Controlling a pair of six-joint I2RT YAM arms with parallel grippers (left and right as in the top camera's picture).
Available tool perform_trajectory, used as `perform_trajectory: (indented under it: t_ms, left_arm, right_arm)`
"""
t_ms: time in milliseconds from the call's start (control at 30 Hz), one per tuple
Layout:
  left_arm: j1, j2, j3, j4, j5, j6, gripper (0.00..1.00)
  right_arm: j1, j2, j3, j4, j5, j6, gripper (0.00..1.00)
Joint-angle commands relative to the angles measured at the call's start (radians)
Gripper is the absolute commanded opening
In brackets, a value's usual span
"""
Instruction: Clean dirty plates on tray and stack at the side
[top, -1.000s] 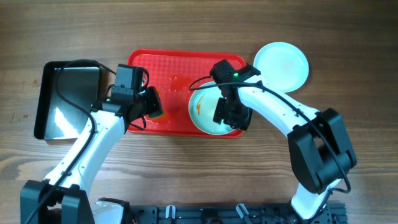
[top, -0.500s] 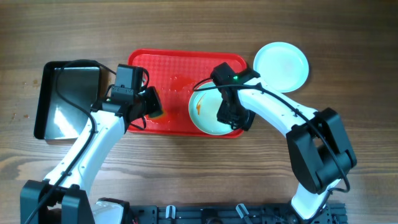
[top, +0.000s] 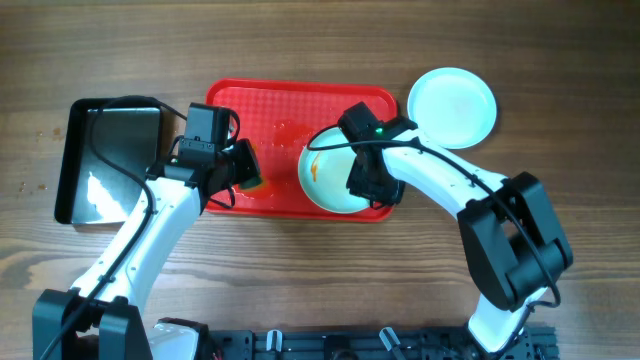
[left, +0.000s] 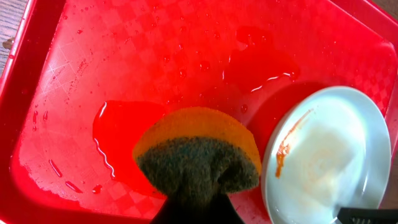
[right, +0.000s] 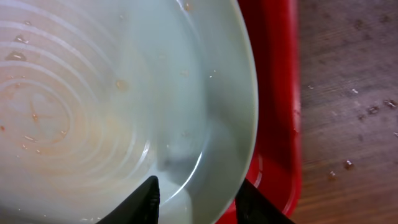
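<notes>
A pale plate (top: 322, 188) with an orange smear sits tilted at the front right of the red tray (top: 290, 105). My right gripper (top: 366, 184) is part open around its right rim; the right wrist view shows the rim (right: 239, 106) between my fingers (right: 199, 200). My left gripper (top: 243, 172) is shut on an orange and dark green sponge (top: 252, 180), held over the tray's front left, apart from the plate. The left wrist view shows the sponge (left: 196, 155), the smeared plate (left: 336, 155) and the wet tray (left: 155, 56). A clean plate (top: 452, 105) lies on the table right of the tray.
A glossy black pan (top: 100, 160) lies left of the tray. Water puddles (left: 121, 124) lie on the tray floor. The tray's right rim (right: 277, 124) is beside wet wooden table (right: 348, 93).
My right gripper has shifted the smeared plate a little to the left, toward the sponge. My left arm and the sponge have not moved.
</notes>
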Motion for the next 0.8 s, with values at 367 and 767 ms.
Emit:
perform_trajectory:
  t_ms: [367, 767]
  left_arm:
    - [0.002, 0.006, -0.005, 0.021, 0.024, -0.010, 0.04]
    - [0.002, 0.006, -0.005, 0.022, 0.034, -0.010, 0.04]
  right_arm:
    - [-0.088, 0.040, 0.269, 0.016, -0.017, -0.521, 0.45]
    - [-0.159, 0.256, 0.235, 0.103, -0.233, -0.708, 0.33]
